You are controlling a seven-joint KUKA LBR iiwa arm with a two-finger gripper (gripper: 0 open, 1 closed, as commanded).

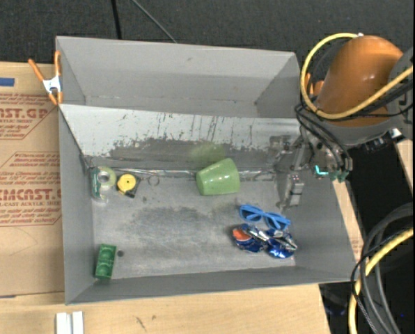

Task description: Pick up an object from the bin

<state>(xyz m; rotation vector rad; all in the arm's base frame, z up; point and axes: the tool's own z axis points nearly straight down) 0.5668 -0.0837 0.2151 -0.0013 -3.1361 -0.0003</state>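
Sunglasses (264,218) (blue plastic) lie just beside claw (290,199), nearer the bin's (179,232) front

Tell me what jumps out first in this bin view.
The pale green cup, lying on its side at the back of the bin, stands out most. To its right the gripper hangs near blue sunglasses and a small blue and red heap. A green block sits alone in the front left corner.

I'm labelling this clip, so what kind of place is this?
Probably a robot grasping test station: a grey metal bin holding unrelated small things, like a green cup and blue sunglasses, with the robot's gripper over it.
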